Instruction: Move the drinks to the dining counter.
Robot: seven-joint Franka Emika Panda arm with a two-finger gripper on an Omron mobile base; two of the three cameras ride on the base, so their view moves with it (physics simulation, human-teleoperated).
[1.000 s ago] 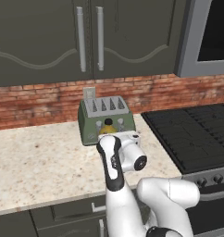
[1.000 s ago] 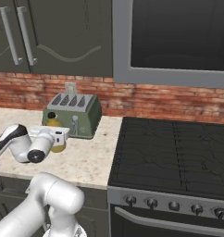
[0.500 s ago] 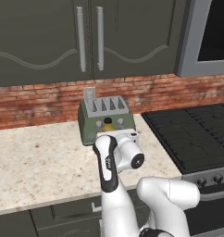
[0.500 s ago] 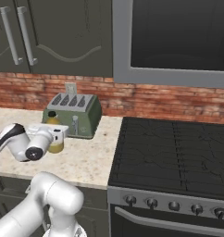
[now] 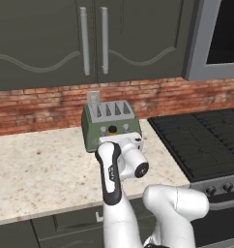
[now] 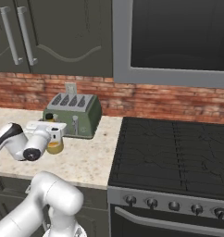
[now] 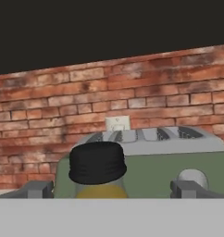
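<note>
Raised: gripper point(image 7: 112, 190) moved up a little at juice bottle point(image 6: 54, 146) | jaws wide, straddling black cap point(image 7: 97, 162) | toaster point(image 5: 110, 123) behind

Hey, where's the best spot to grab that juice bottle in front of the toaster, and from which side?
Probably the body just under the black cap, coming level from the counter's front edge. The juice bottle stands upright with the toaster close behind it, so the back is blocked. The open gripper already straddles it.

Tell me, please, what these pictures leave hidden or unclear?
- Juice bottle: hand view, body cut off by the bottom edge; right base view, mostly behind the hand.
- Toaster: left base view, lower front behind the arm.
- Gripper: open; only fingertips show.
</note>
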